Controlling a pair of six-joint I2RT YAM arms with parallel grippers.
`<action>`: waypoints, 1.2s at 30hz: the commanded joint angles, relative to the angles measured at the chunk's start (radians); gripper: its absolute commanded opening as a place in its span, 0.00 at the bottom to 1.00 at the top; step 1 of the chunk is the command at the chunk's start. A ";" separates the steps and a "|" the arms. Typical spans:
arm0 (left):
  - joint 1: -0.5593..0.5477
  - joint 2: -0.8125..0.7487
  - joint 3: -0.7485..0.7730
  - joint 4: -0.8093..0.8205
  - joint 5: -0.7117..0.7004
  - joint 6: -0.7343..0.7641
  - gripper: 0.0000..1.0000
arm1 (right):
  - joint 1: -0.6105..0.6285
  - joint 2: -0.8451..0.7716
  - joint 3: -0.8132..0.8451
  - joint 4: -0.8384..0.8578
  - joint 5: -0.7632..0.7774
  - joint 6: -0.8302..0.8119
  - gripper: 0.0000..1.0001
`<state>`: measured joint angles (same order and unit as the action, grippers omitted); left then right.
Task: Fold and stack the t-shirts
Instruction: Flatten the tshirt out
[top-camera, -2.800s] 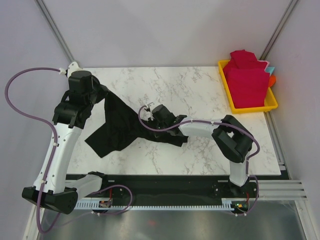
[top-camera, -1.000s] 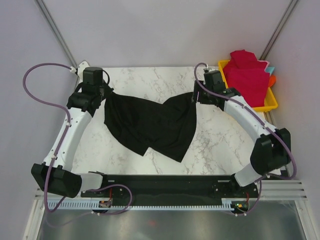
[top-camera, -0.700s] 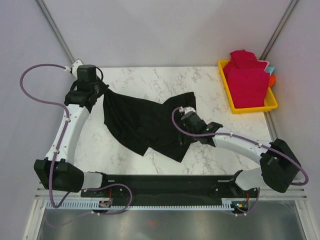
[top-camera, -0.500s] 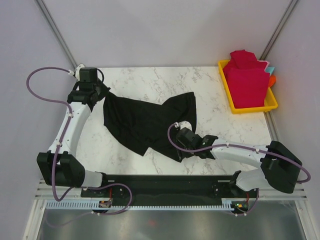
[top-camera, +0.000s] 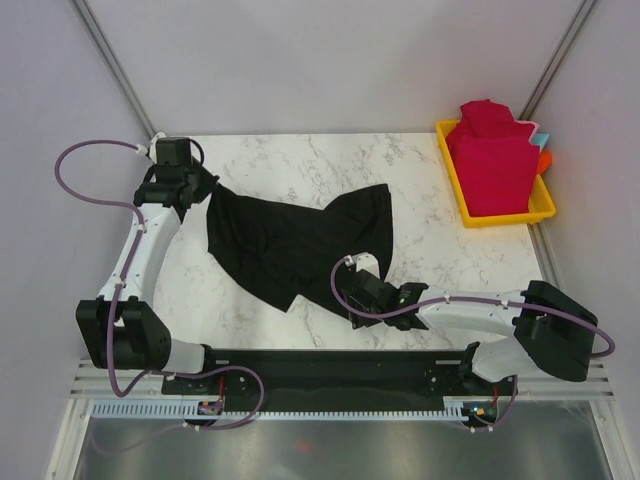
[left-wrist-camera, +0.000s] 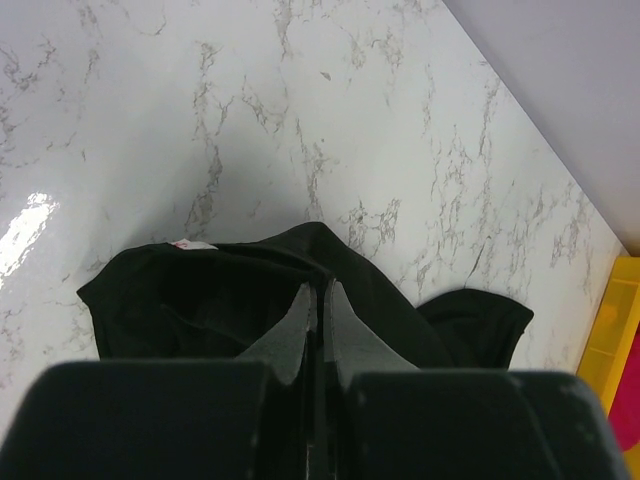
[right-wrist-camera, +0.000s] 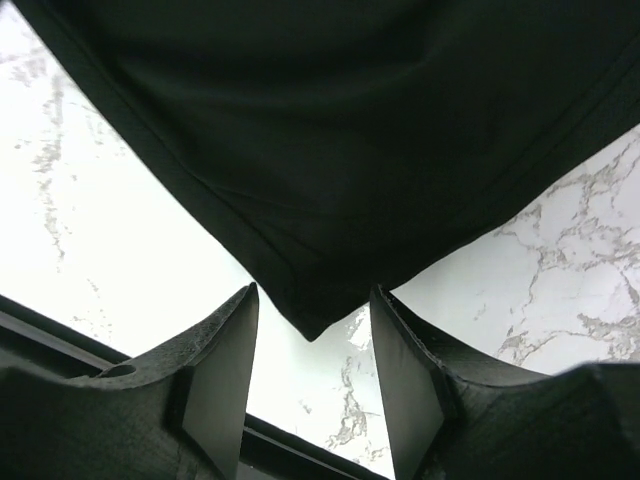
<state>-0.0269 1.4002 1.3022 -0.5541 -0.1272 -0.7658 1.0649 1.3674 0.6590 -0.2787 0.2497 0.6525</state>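
1. The black t-shirt lay spread, rumpled and unfolded, across the middle of the marble table, its widest part running from the far left edge toward the near centre.
2. The left gripper was at the far left of the table, where it pinched the shirt's upper left edge. The wrist camera showed its fingers pressed together with black cloth bunched between them. A small white label showed on the fabric just beyond the left gripper.
3. The right gripper sat low at the near edge of the shirt, close to the front of the table.
4. From the wrist view, the right gripper stood with its fingers spread apart. A hemmed corner of the black shirt pointed down into the gap between them, and neither finger was seen clamping the cloth.
5. Crimson t-shirts were piled in a yellow tray at the far right corner of the table, well apart from the black shirt and both grippers.
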 joint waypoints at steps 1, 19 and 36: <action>0.008 0.005 -0.001 0.042 0.015 -0.024 0.02 | 0.006 0.024 -0.016 0.030 0.020 0.038 0.56; 0.008 -0.001 -0.012 0.042 0.005 -0.017 0.02 | 0.009 -0.047 0.017 -0.016 0.078 0.035 0.67; 0.008 -0.012 -0.014 0.042 0.008 -0.017 0.02 | -0.042 0.006 0.004 0.039 0.042 0.048 0.49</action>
<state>-0.0235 1.4006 1.2888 -0.5430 -0.1272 -0.7662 1.0252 1.3663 0.6590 -0.2813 0.3088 0.6853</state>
